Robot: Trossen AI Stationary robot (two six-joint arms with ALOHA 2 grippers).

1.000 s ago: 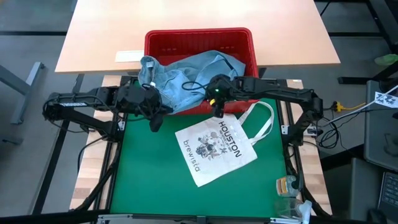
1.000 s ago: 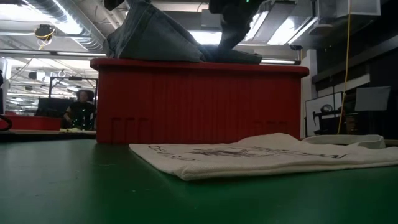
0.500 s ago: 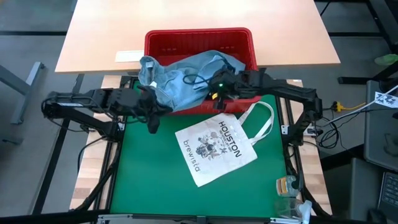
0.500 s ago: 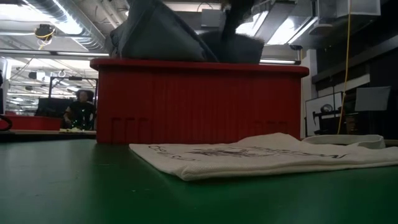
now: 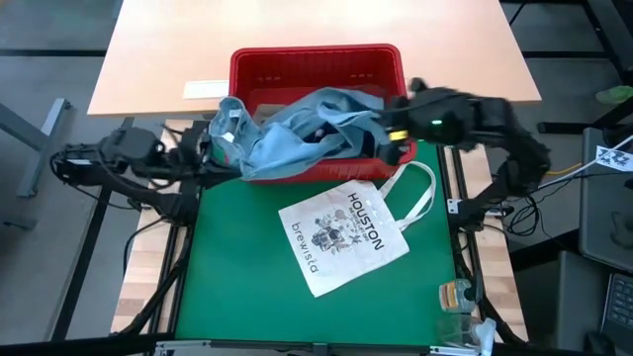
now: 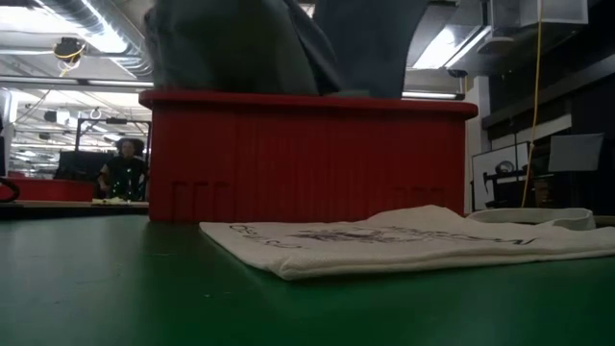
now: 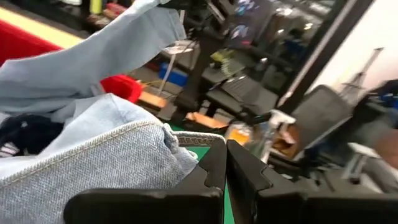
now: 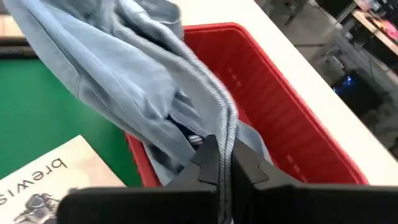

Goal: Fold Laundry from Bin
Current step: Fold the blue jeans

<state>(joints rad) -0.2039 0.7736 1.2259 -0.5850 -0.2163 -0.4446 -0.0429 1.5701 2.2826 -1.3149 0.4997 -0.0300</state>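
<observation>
A light blue denim garment [image 5: 287, 133] is raised over the red bin [image 5: 316, 64] and stretched between my two grippers. My left gripper [image 5: 211, 148] is shut on its left end, beyond the bin's near left corner. My right gripper [image 5: 388, 133] is shut on its right end, above the bin's near right corner. Under the denim, a dark garment [image 7: 25, 134] lies in the bin. In the low view the denim [image 6: 250, 48] hangs above the bin's rim [image 6: 307, 101]. My left gripper pinches a stitched hem edge of the denim [image 7: 171, 140] between its two shut fingers, which come level from the table's left. The cloth bunches beside the fingers and runs off toward the bin. My right gripper pinches a thick seamed edge of the denim [image 8: 229, 127] between its shut fingers, coming from the right. The seam runs along the fingers, and the cloth [image 8: 124, 74] spreads away over the bin's near wall.
A white tote bag printed "HOUSTON" [image 5: 346, 237] lies flat on the green mat [image 5: 227, 287] in front of the bin, its handles [image 5: 420, 193] toward the right. A wooden table [image 5: 316, 25] stands behind the bin. A small bottle [image 5: 455, 294] sits at the near right.
My left gripper has gone toward the table's left edge and my right gripper up and toward the right edge, each with an end of the denim. The garment has risen from the bin and is drawn out wider between them.
</observation>
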